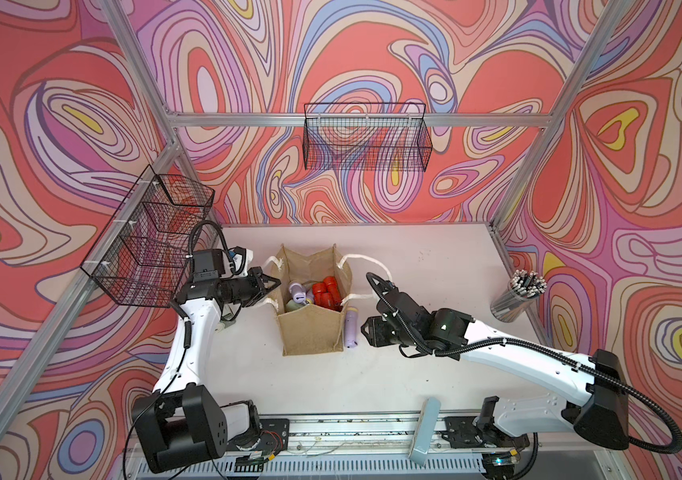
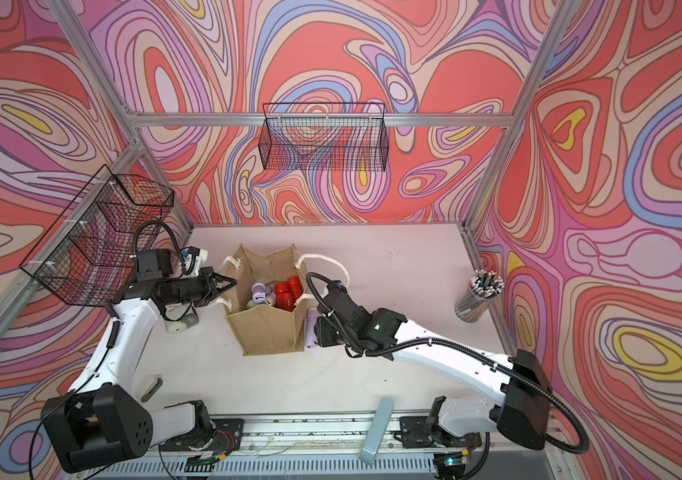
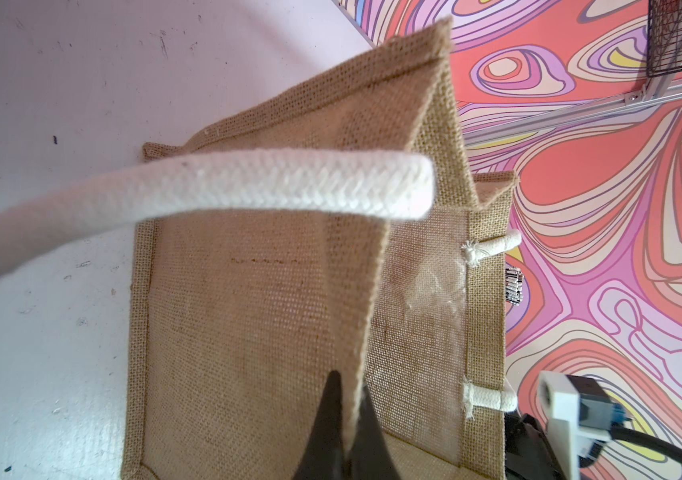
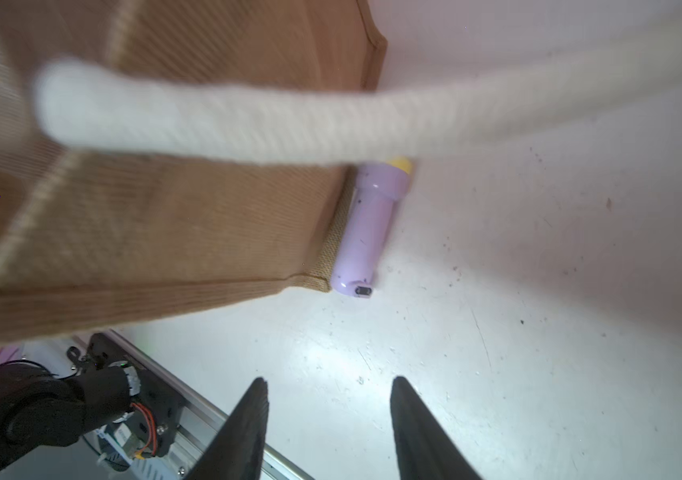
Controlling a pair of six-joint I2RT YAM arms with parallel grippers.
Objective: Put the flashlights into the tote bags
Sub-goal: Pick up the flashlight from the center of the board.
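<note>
A tan burlap tote bag (image 1: 310, 328) (image 2: 268, 332) stands open mid-table with white rope handles (image 3: 289, 183). Inside it lie red flashlights (image 1: 325, 291), a lilac one (image 1: 298, 291) and a pale green one (image 1: 293, 306). My left gripper (image 1: 277, 284) (image 3: 349, 382) is shut on the bag's left rim, the burlap edge pinched between its fingers. One lilac flashlight (image 1: 351, 328) (image 4: 368, 232) with a yellow head ring lies on the table against the bag's right side. My right gripper (image 1: 366, 328) (image 4: 329, 380) hovers open just right of it, with nothing between its fingers.
A clear cup of grey rods (image 1: 518, 297) stands at the right table edge. Black wire baskets hang on the back wall (image 1: 366, 137) and the left frame (image 1: 152, 241). A small pale object (image 2: 177, 326) lies under the left arm. A grey block (image 1: 424, 432) leans on the front rail.
</note>
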